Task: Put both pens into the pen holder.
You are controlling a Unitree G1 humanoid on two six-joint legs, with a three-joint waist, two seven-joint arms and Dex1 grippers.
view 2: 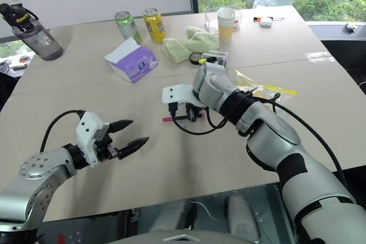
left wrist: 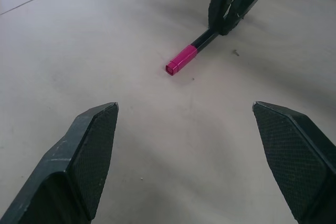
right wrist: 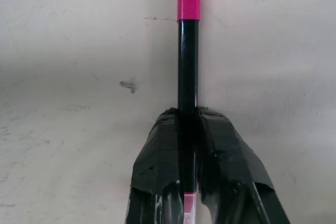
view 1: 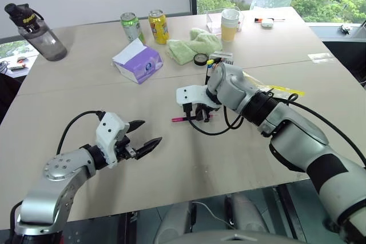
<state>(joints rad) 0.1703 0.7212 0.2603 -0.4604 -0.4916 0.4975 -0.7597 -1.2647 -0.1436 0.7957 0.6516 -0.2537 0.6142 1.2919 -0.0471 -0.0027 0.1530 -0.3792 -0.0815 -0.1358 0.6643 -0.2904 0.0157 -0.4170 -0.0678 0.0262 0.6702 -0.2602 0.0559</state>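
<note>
Right wrist view puts us right on the action: the right gripper (right wrist: pixel 189 116) has its two black fingers pinched tight on the dark barrel of the magenta-ended pen (right wrist: pixel 188 35), which lies flat on the table (view 1: pixel 189 164), mid-table. Left gripper (view 1: pixel 143 135) hangs low over the near side, fingers spread wide, nothing between them, pointing across at that pen. Out past the right arm sits the black mesh pen holder (view 1: pixel 216 62), a bit of yellow showing at its top; what else stands in it I can't make out. Behind it there's a green cloth (view 1: pixel 193 45) and a white and tan cup (view 1: pixel 230 24). A purple-white tissue box (view 1: pixel 137 63) stands left of the cloth, two drink cans (view 1: pixel 144 26) beyond it, a dark bottle (view 1: pixel 35 32) near the far left edge. Bare tabletop runs between both grippers and the near edge. Can lettering is too small to read.
</note>
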